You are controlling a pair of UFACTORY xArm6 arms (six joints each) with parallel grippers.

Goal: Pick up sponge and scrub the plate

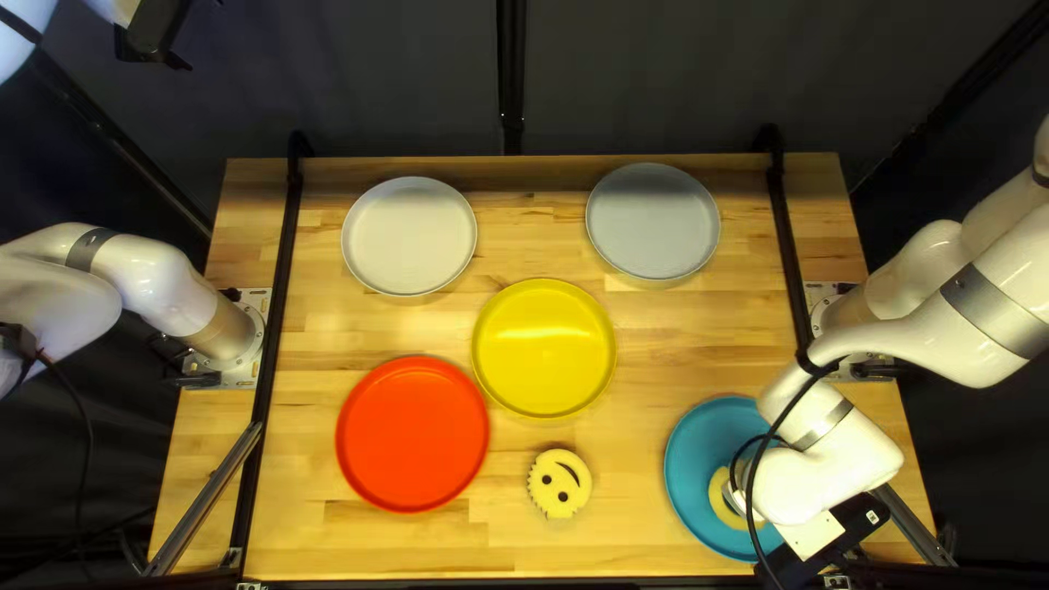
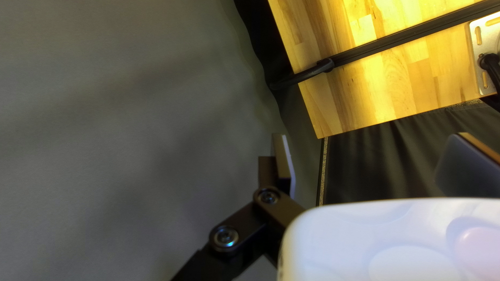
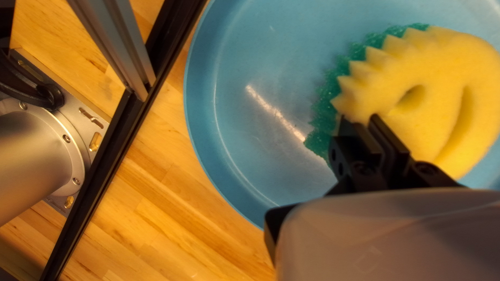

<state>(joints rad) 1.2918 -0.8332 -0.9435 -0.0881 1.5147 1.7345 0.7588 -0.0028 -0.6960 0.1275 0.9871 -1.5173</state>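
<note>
In the top left view my right gripper [image 1: 737, 498], mostly hidden by its arm, is over the blue plate [image 1: 692, 464] and a yellow sponge [image 1: 718, 492]. The right wrist view shows my right gripper [image 3: 366, 125] with its fingers close together, pinching the edge of the yellow smiley sponge [image 3: 432, 67]. Its green backing [image 3: 325, 109] faces the blue plate [image 3: 250, 104]; contact underneath is hidden. My left gripper [image 1: 153, 33] is raised beyond the table's far left corner. In the left wrist view that gripper [image 2: 372, 164] stands open, nothing between its fingers.
A second smiley sponge [image 1: 558, 484] lies below the yellow plate [image 1: 544, 347] in the top left view. The red plate [image 1: 412, 434] is left of it. A white plate [image 1: 409, 236] and a grey plate [image 1: 653, 221] lie near the far edge. Black rails [image 1: 269, 361] flank the plates.
</note>
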